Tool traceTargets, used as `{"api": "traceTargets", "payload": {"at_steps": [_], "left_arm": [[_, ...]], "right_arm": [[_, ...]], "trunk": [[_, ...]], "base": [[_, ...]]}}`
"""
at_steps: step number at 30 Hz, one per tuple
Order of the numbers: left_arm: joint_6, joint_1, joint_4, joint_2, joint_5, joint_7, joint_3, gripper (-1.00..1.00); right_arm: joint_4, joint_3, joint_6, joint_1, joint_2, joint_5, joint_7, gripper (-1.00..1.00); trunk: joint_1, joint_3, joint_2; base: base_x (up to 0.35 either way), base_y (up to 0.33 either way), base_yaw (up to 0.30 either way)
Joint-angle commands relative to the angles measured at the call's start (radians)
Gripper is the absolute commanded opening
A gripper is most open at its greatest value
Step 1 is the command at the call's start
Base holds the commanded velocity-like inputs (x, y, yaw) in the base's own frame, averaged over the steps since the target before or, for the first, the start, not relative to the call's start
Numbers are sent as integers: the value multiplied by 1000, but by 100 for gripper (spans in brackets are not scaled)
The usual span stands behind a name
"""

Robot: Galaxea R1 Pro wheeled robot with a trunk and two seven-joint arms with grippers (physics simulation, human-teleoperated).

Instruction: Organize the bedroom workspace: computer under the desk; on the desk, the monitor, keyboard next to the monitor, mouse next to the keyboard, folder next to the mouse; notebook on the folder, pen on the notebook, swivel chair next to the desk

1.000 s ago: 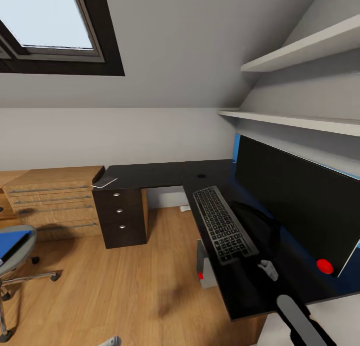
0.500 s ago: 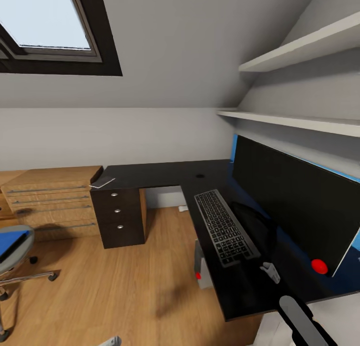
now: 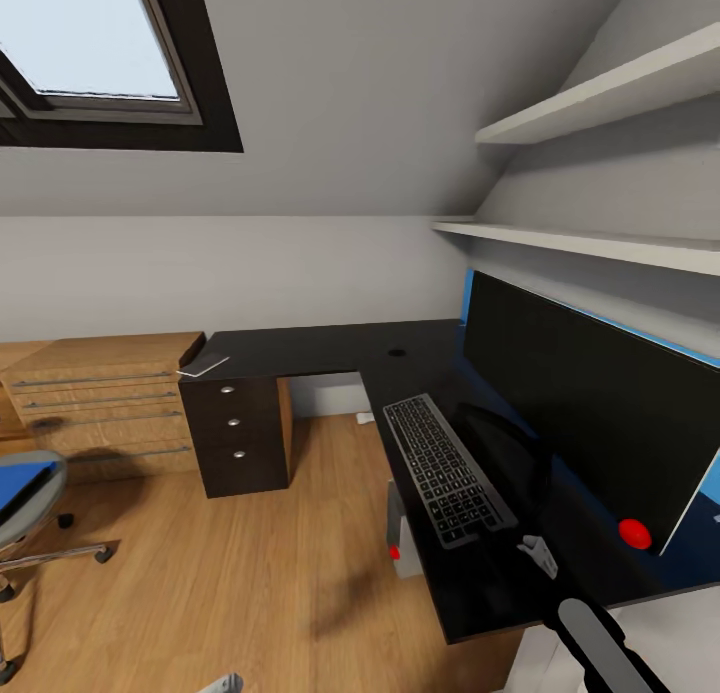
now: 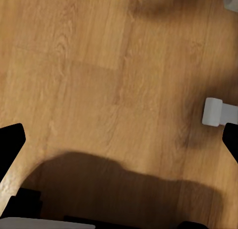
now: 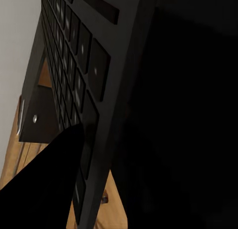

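The desk [image 3: 330, 348] ran along the wall and turned toward the robot, its black top carrying the monitor [image 3: 590, 393] upright against the blue back panel and the keyboard [image 3: 445, 468] flat just beside the screen, near the front edge. The main risk, as I judged it, was that edge: any sideways nudge from the arm could slide the keyboard off onto the floor — or drive a finger into the monitor's stand.

The swivel chair [image 3: 25, 493] stood well apart from the desk with the blue folder [image 3: 20, 488] on its seat, so that step was not yet done. A thin grey notebook [image 3: 203, 366] lay at the desk's far corner.

The right arm reached low over the desktop, its gripper [image 3: 538, 555] just past the keyboard's near end (whether open or closed I could not tell). The left gripper [image 4: 119, 140] hung over bare floor, fingers spread and empty.
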Motion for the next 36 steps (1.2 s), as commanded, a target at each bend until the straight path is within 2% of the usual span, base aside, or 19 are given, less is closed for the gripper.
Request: {"api": "traceTargets", "payload": {"at_steps": [1, 20, 36], "left_arm": [[6, 0, -1, 1, 9, -2, -3, 100], [6, 0, -1, 1, 9, -2, -3, 100], [6, 0, -1, 1, 9, -2, -3, 100]], "right_arm": [[0, 1, 1, -1, -1, -6, -1, -100], [19, 2, 0, -1, 3, -8, -2, -100], [33, 3, -7, -1, 22, -18, -1, -100]], "trunk": [[0, -1, -1], [0, -1, -1], [0, -1, -1]], "base": [[0, 0, 0], [40, -51, 0], [0, 0, 0]]}}
